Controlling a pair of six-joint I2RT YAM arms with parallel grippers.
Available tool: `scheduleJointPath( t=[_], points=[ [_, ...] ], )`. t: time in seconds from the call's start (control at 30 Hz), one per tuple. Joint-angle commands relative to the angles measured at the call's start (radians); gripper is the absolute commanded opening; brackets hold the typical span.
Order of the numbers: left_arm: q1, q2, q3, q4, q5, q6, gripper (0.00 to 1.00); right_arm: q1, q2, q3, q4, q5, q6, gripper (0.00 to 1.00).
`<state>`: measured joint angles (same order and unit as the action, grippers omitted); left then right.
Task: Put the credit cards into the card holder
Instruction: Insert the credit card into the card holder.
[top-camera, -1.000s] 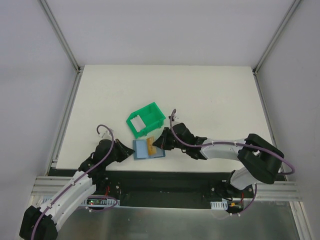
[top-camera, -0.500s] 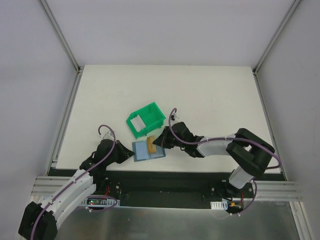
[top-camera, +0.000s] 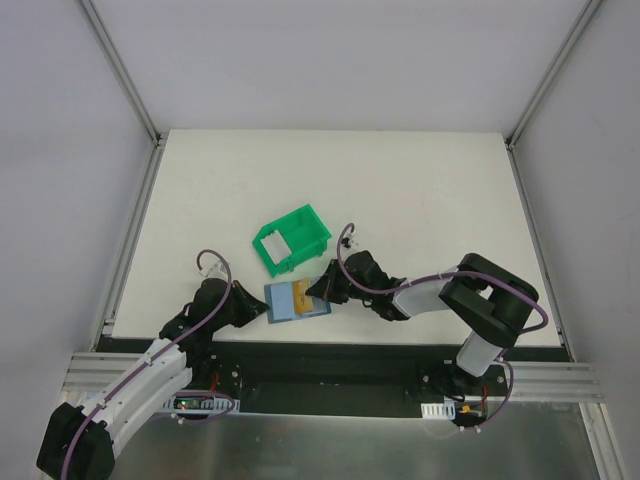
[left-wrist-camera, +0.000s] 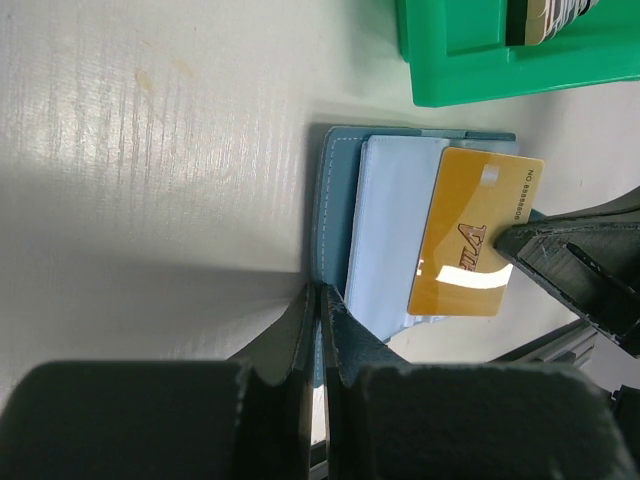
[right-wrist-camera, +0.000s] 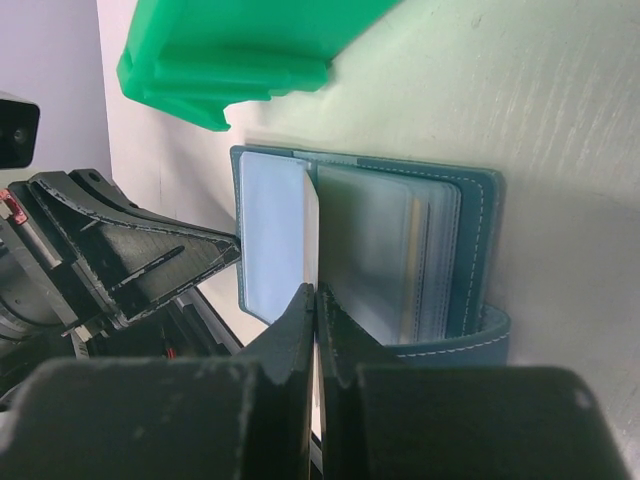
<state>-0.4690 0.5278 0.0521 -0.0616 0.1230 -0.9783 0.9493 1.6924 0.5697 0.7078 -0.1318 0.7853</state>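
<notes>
Since the earlier frame, the right arm's elbow is drawn in toward the card holder (top-camera: 296, 301), and the right gripper (top-camera: 317, 291) is brought slightly lower at the holder's right edge. The holder is laid open on the table (top-camera: 420, 200), and its left edge is pinched by the closed left gripper (left-wrist-camera: 322, 300). The tan-gold credit card (left-wrist-camera: 472, 243) is clamped at its right end by the closed right gripper and held over the holder's pale pockets. Insertion of this card is judged to be in hand. Whether its leading edge is already pocketed cannot be told. Next, it must be slid leftward into a pocket. More cards (left-wrist-camera: 545, 14) are left in the green bin (top-camera: 292, 238) behind the holder.
</notes>
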Motion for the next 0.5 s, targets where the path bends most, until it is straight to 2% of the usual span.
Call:
scheduleJointPath(
  t=[0.0,0.47],
  points=[
    [0.010,-0.002,-0.081,-0.001,0.009,0.024,0.00,-0.006,0.003,-0.016,0.032,0.004,0.008,0.00],
    [0.010,-0.008,-0.080,-0.001,0.009,0.026,0.00,0.011,0.027,0.010,-0.033,0.023,0.008,0.00]
  ],
)
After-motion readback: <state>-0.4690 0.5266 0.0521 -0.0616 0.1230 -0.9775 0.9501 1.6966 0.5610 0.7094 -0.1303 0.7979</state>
